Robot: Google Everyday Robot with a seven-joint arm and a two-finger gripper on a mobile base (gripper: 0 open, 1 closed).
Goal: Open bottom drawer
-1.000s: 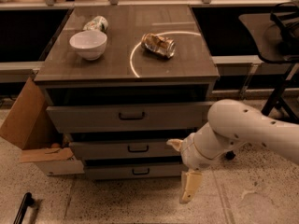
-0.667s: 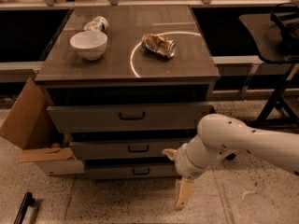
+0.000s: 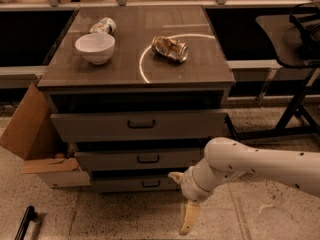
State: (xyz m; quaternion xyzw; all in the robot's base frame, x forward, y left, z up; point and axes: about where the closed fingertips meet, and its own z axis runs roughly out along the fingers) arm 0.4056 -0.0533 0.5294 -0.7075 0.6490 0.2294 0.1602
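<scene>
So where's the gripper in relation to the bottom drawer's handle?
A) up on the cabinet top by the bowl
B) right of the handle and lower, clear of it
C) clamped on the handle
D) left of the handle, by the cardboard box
B: the gripper hangs low over the floor, to the right of and below the handle of the bottom drawer, not on it.

On the cabinet (image 3: pixel 120 71) top, a bowl (image 3: pixel 95 47) sits at the left with a tipped container (image 3: pixel 102 25) behind it, and a can (image 3: pixel 170 49) lies right of centre. The bottom drawer (image 3: pixel 120 185) is the lowest in the cabinet. The gripper (image 3: pixel 179 202) hangs before the cabinet's lower right corner — a cardboard box (image 3: pixel 30 129) leans at its left.
</scene>
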